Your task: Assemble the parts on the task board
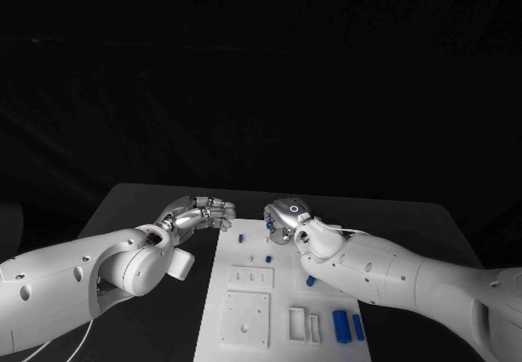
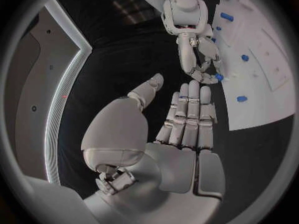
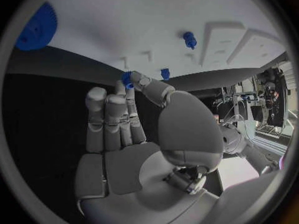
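Right hand (image 1: pixel 287 219): at the far edge of the task board, fingers curled down; a small blue part (image 3: pixel 127 79) pinched between thumb and fingertip, as seen from the right wrist.
Pinched part: also seen from the left wrist as a blue piece (image 2: pixel 219 77) at the tips of the right hand (image 2: pixel 201 59), just above the board's far edge.
Left hand (image 1: pixel 204 212): over the dark worktop just beside the board's far left corner, holding nothing; from its own wrist, fingers (image 2: pixel 189 115) straight and side by side, thumb set apart from them.
Hands: near each other at the board's far end, not touching.
Task board (image 1: pixel 253 317): white plate running from the middle of the worktop toward its near edge, with raised white blocks near its near end.
Parts on the board: one small blue piece (image 1: pixel 241 237) near the far left corner, one (image 1: pixel 268 259) further in, one (image 1: pixel 311 280) beside the right forearm.
Near right corner of the board: two long blue pieces (image 1: pixel 348 326) lying side by side.
Worktop (image 1: pixel 130 204): black, bare strip visible left of the board.
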Available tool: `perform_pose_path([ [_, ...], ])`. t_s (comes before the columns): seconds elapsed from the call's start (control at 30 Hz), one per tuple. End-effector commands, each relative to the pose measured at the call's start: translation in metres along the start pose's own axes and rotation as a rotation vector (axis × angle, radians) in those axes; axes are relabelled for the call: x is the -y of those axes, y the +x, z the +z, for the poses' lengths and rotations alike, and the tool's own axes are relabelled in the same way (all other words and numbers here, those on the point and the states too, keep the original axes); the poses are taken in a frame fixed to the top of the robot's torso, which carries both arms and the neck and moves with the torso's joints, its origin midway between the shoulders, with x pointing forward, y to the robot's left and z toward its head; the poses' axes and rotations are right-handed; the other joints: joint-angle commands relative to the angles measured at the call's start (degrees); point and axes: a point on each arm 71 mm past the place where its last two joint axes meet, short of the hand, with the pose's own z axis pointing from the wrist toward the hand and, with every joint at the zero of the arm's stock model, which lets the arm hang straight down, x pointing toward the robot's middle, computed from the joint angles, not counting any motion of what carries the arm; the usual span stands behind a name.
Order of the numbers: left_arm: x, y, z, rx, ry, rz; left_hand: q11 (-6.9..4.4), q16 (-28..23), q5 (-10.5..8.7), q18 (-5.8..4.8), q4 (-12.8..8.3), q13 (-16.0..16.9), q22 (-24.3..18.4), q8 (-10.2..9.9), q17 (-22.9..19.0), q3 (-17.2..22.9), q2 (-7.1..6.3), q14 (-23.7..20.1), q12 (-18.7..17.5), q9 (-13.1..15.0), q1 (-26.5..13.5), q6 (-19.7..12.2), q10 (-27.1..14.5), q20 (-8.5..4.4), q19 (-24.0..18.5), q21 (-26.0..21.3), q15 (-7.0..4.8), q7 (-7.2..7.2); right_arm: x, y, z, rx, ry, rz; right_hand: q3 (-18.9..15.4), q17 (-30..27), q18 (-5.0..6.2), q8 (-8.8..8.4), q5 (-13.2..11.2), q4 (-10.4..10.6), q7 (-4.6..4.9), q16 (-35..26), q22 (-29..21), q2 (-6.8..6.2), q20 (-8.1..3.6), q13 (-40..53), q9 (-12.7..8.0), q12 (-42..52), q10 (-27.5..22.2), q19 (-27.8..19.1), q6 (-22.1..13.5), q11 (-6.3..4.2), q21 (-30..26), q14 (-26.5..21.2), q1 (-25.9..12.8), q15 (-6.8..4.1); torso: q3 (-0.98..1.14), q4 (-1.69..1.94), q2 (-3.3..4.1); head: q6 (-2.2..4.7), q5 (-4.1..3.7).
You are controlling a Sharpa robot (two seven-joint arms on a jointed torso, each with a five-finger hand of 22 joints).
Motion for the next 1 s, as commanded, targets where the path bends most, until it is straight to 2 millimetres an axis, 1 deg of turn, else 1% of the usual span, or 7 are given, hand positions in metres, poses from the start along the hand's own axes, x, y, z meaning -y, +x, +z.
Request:
perform_pose_path([
  [0.03,0.004,0.002,0.0,-0.011,0.014,-0.002,-0.01,0.0,-0.24,0.45,-0.4,-0.1,1.2,-0.1,-0.1,-0.1,0.0,-0.4,-0.3,-0.1,-0.5,0.5,-0.3,-0.16,-0.4,0.2,-0.07,0.1,-0.001,0.001,0.001,-0.009,-0.007,-0.021,0.5,-0.1,3.66,0.16,0.1,0.0,0.1,0.2,1.2,0.2,-0.25,0.1,0.1,0.1,2.1,-0.1,0.2,-0.1,0.2,-1.1,0.1,-0.9,-0.11,0.24,0.34,-0.01,-0.17],
  [0.13,0.006,0.002,0.001,-0.011,0.017,0.0,-0.01,0.0,-0.24,0.45,-0.4,-0.1,1.2,-0.1,-0.1,-0.1,-0.01,-0.4,-0.3,-0.1,-0.5,0.5,-0.3,-0.16,-0.4,0.2,-0.07,0.1,0.001,0.002,0.002,-0.022,0.0,-0.028,0.5,-0.1,3.66,0.14,0.1,0.0,0.1,0.2,1.2,0.19,-0.25,0.1,0.1,0.1,2.1,-0.1,0.2,-0.09,0.3,-1.1,0.2,-0.89,-0.22,0.41,0.62,0.02,-0.34],
  [0.23,0.007,0.001,0.001,-0.011,0.019,0.002,0.0,0.0,-0.24,0.45,-0.4,-0.1,1.2,-0.1,-0.1,-0.1,-0.02,-0.4,-0.3,-0.1,-0.5,0.5,-0.3,-0.16,-0.4,0.2,-0.07,0.1,0.003,0.003,0.0,-0.029,0.001,-0.04,0.5,-0.1,3.66,0.14,0.1,0.0,0.1,0.2,1.2,0.18,-0.25,0.2,0.1,0.1,2.1,-0.1,0.2,-0.09,0.3,-1.1,0.2,-0.89,-0.32,0.55,0.72,-0.01,-0.38],
  [0.33,0.008,0.0,0.0,-0.007,0.02,0.003,0.0,0.0,-0.24,0.45,-0.4,-0.1,1.2,-0.1,-0.1,-0.1,-0.02,-0.4,-0.3,-0.1,-0.5,0.5,-0.3,-0.16,-0.4,0.2,-0.07,0.1,0.005,0.003,0.0,-0.039,0.005,-0.046,0.5,-0.1,3.66,0.13,0.1,0.0,0.1,0.2,1.2,0.17,-0.26,0.2,0.1,0.1,2.1,-0.1,0.2,-0.08,0.3,-1.1,0.2,-0.88,-0.35,0.64,0.88,-0.1,-0.37],
  [0.6,0.008,0.0,0.001,-0.006,0.019,0.003,0.0,0.0,-0.25,0.45,-0.4,-0.1,1.2,-0.1,-0.1,0.0,-0.04,-0.4,-0.3,-0.1,-0.5,0.5,-0.3,-0.15,-0.4,0.2,-0.07,0.1,0.009,0.004,-0.002,-0.047,0.014,-0.051,0.5,-0.1,3.66,0.13,0.1,0.0,0.1,0.2,1.2,0.15,-0.26,0.3,0.1,0.1,2.1,-0.2,0.2,-0.08,0.3,-1.1,0.1,-0.88,-0.41,0.61,1.22,-0.17,-0.34],
  [0.8,0.008,-0.001,0.001,-0.003,0.019,0.004,0.0,0.0,-0.25,0.45,-0.4,-0.1,1.2,-0.1,-0.1,0.0,-0.04,-0.4,-0.3,-0.1,-0.5,0.5,-0.3,-0.15,-0.4,0.3,-0.07,0.1,0.012,0.005,-0.003,-0.056,0.02,-0.047,0.5,-0.1,3.66,0.12,0.1,0.0,0.1,0.2,1.2,0.13,-0.26,0.3,0.1,0.1,2.1,-0.2,0.2,-0.08,0.3,-1.1,0.1,-0.87,-0.44,0.54,1.23,-0.26,-0.24],
  [1.0,0.008,-0.001,0.001,-0.003,0.019,0.004,0.01,0.0,-0.26,0.45,-0.4,-0.1,1.2,-0.1,-0.1,0.0,-0.04,-0.4,-0.3,-0.1,-0.6,0.5,-0.3,-0.15,-0.4,0.3,-0.06,0.11,0.01,0.005,-0.001,-0.06,0.02,-0.004,0.6,-0.3,3.66,-0.13,0.1,0.2,0.26,0.1,1.2,0.05,-0.2,0.5,0.1,-0.2,1.6,-0.4,-0.1,0.07,0.3,-1.2,-0.1,-0.74,-0.49,0.61,1.28,-0.17,-0.06],
])
